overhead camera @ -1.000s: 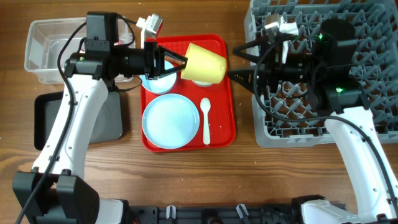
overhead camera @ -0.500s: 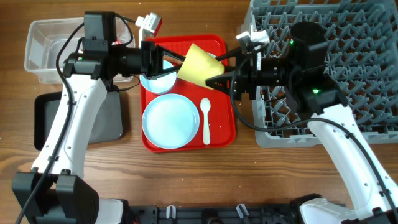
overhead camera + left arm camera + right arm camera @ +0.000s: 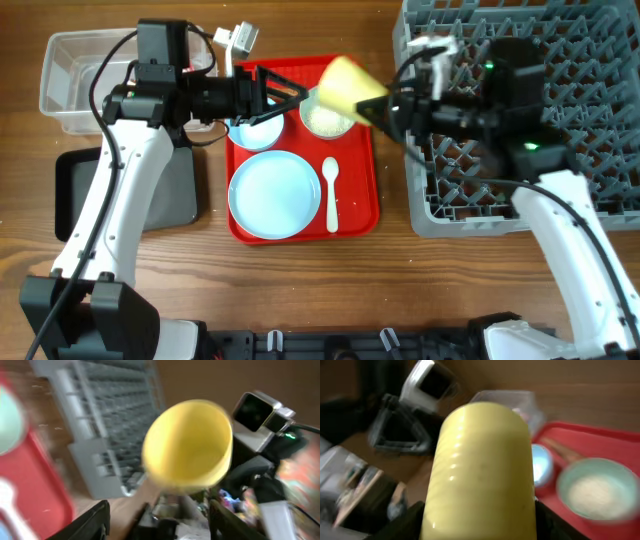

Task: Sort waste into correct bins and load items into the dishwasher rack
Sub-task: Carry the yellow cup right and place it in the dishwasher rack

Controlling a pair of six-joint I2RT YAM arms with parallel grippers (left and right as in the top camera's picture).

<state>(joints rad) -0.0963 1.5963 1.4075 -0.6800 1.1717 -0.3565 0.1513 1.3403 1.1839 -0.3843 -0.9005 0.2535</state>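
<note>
The small yellow cup (image 3: 345,85) hangs above the red serving tray's (image 3: 300,228) far right corner, its base gripped by my right gripper (image 3: 382,102). In the right wrist view the yellow cup (image 3: 480,470) fills the space between both fingers. My left gripper (image 3: 283,95) stands open just left of the cup, apart from it; in its own view the cup (image 3: 187,442) floats beyond the spread fingers (image 3: 95,520). On the tray lie a pale-blue plate (image 3: 275,195), a white spoon (image 3: 331,190), a blue bowl (image 3: 255,132) and a mint bowl of rice-like grains (image 3: 328,120). The dishwasher rack (image 3: 560,200) is at right.
A clear plastic tub (image 3: 75,75) stands at the far left with a shallow black tray (image 3: 150,200) in front of it. Both grippers face each other above the tray's far part. Bare wooden table (image 3: 300,290) runs along the front.
The yellow cup passed from my left gripper to my right one. The left jaws opened and let go; the right gripper closed on the cup and drew it rightward toward the rack.
</note>
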